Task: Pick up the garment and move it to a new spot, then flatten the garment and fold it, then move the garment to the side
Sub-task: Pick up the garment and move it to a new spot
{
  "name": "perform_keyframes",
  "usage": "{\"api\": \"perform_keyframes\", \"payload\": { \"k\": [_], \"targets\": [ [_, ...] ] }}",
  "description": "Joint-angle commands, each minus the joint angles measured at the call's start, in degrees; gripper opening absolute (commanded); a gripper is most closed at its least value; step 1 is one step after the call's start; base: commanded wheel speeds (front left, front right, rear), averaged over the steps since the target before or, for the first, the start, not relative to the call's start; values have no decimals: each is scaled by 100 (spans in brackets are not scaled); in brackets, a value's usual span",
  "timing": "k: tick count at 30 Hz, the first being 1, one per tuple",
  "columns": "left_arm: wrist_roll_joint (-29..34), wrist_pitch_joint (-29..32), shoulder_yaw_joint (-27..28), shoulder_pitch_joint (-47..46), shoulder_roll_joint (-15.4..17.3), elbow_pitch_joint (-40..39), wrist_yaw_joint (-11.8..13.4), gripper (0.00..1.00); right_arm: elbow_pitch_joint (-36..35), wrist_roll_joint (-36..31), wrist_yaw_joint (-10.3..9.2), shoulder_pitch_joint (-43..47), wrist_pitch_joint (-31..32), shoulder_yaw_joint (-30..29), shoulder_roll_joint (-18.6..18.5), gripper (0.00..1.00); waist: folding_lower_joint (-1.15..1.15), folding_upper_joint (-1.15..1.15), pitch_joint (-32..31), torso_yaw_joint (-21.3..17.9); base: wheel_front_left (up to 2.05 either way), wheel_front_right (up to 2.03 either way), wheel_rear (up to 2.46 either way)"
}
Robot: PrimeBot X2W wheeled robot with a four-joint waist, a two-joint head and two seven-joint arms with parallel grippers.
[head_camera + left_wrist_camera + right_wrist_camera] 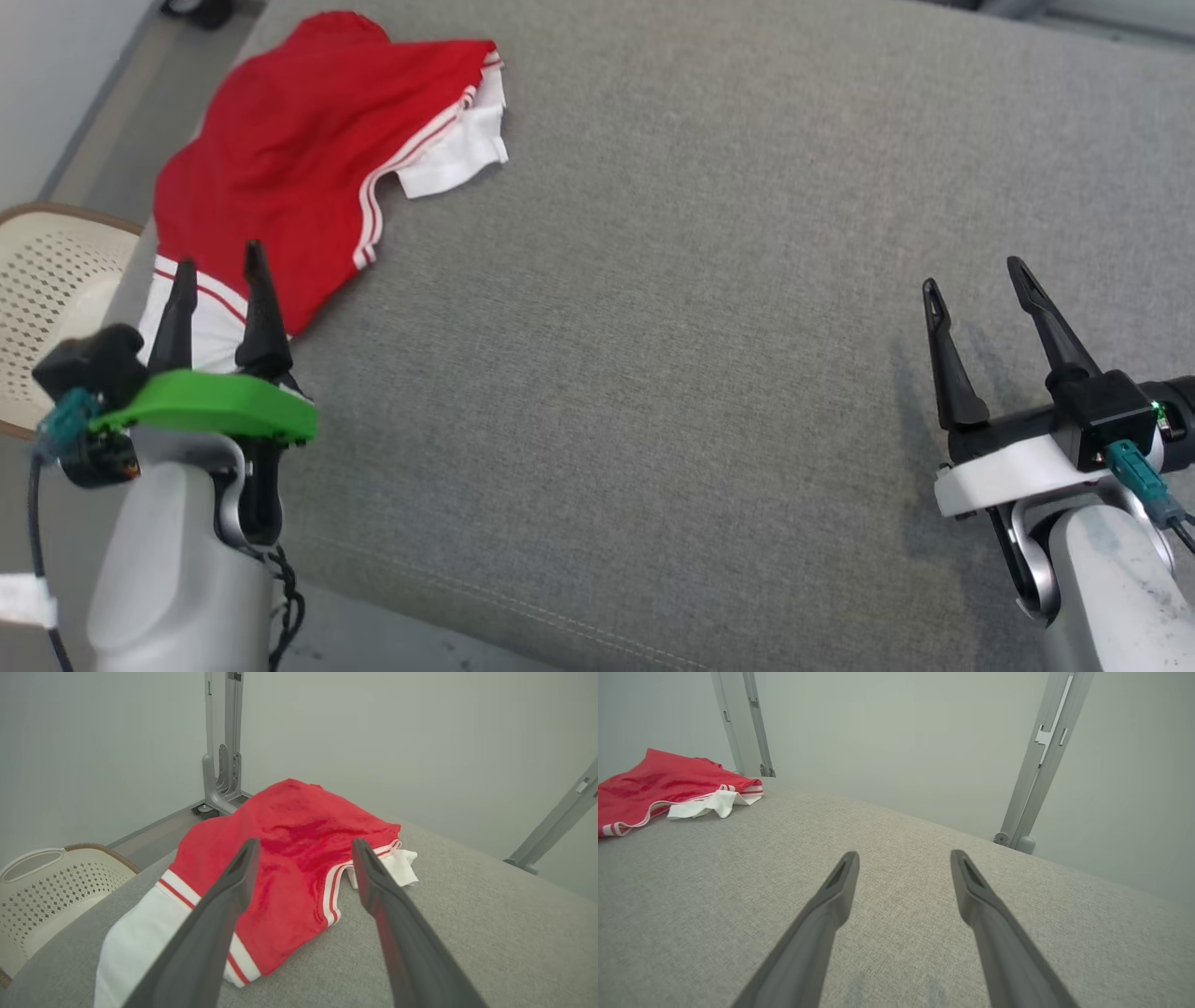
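The garment (299, 159) is red with white sleeves and red-and-white trim. It lies loosely bunched at the far left of the grey cushioned surface (672, 308). My left gripper (219, 271) hovers open just in front of its near white sleeve, empty. In the left wrist view the garment (289, 858) lies straight ahead between the spread fingers of the left gripper (303, 847). My right gripper (976, 275) stands open and empty over bare fabric at the right. In the right wrist view the right gripper (903, 858) points at bare surface, with the garment (658, 786) far off to the left.
A cream perforated laundry basket (47, 289) stands beside the surface's left edge, also seen as the basket (51, 882) in the left wrist view. Grey metal posts (1041, 760) rise behind the far edge. Wide bare fabric stretches between the two grippers.
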Motion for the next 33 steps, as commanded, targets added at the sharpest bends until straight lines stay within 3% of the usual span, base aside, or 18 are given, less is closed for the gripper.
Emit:
{"api": "perform_keyframes", "payload": {
  "k": [1, 9, 18, 19, 20, 25, 33],
  "targets": [
    [-38, 64, -45, -279, 119, 215, -36, 100, -31, -55, -10, -127, -16, 18, -41, 100, 0, 22, 1167, -484, 0, 0, 0],
    [-692, 393, -372, -1287, 678, 1911, -38, 100, -134, 5, -10, -470, -16, 293, -44, 100, 0, 22, 1469, -813, 0, 0, 0],
    [-1242, 444, -656, -1569, 769, 3036, -40, 99, -109, 174, -10, -511, -6, 158, -83, 100, 0, 22, 1565, -1012, 0, 0, 0],
    [-1277, 441, -728, -1577, 773, 3076, -44, 31, -103, 183, -10, -499, -4, 155, -70, 100, 0, 22, 1555, -1024, 0, 0, 0],
    [-1326, 426, -825, -1576, 765, 3054, -46, 0, -92, 187, -10, -490, -3, 165, -59, 100, 0, 22, 1538, -1039, 0, 0, 0],
    [-1536, 204, -1177, -1496, 850, 2643, -65, 0, -15, 229, -10, -417, -3, 219, 67, 100, 0, 22, 1353, -1047, 0, 0, 0],
    [-1529, -113, -1512, -1169, 1442, 1155, -39, 0, 198, 408, -11, -184, -10, 422, 412, 100, 0, 22, 538, -1195, 0, 0, 0]
  ]
}}
